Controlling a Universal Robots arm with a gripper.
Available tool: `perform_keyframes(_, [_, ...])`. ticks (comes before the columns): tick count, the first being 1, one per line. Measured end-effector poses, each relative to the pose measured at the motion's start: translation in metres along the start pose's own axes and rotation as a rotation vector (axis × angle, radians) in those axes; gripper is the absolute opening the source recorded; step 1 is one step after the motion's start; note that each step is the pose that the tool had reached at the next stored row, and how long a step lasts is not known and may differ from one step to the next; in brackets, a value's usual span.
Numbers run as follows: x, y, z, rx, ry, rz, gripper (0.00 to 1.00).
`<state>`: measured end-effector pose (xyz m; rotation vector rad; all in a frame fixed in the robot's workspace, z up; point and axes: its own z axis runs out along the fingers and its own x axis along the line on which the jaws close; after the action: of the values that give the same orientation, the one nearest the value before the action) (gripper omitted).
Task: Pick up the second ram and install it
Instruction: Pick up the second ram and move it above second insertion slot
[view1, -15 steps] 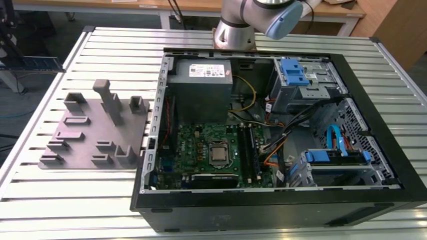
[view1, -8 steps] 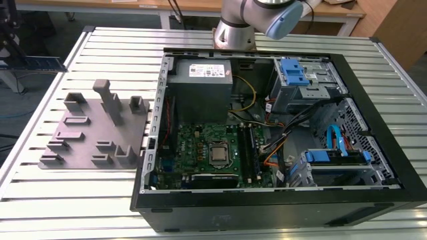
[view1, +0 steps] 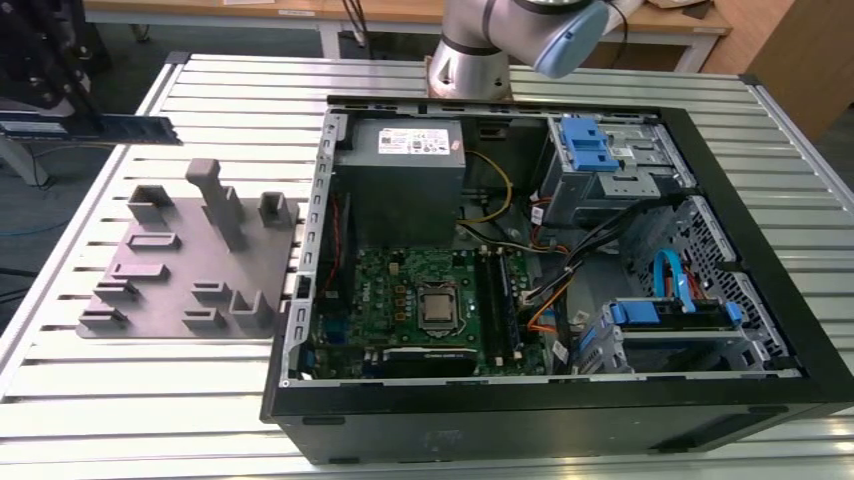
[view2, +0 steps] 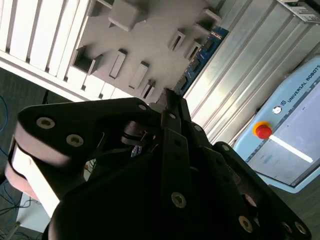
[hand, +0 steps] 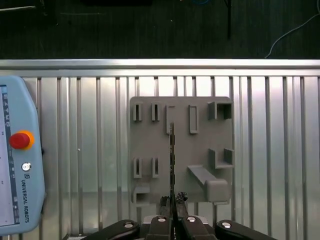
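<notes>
Exterior, first wrist and second wrist views of the memory-installation cell. In the first wrist view we see the gripper (hand: 172, 200) with its fingers (hand: 161, 201) drawn narrow and clamped around the middle of the second ram (hand: 172, 155). The stick is seen edge-on as a thin dark line running away from the fingertips.

Beyond it lies the grey fixture block (hand: 200, 145), resting on the slatted metal table (hand: 280, 150). The stick's far end lines up with one of the block's upright slots. We cannot tell from this view whether the two touch.

In the second wrist view the stick shows its flat face, with a blue-edged board and dark chips reaching out from the black finger linkage. The fixture block is behind it.

In the exterior view the stick is at the exterior view's left, near the far corner of the table. It sits apart from the fixture block and well apart from the open computer case (view1: 534, 425). Inside the case we see the motherboard (view1: 394, 285) lying flat. The base of the arm (view1: 470, 60) stands at the table's far edge, behind the case.

A pale blue teach pendant (hand: 20, 195) with a red button (hand: 21, 140) lies on the table beside the fixture block, apart from it.
</notes>
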<state>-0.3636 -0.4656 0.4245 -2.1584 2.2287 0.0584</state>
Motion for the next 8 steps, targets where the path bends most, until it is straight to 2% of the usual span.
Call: perform_keyframes(8, [-0.0012,-0.0364,0.0015,-0.0002,0.0000,0.000,0.14])
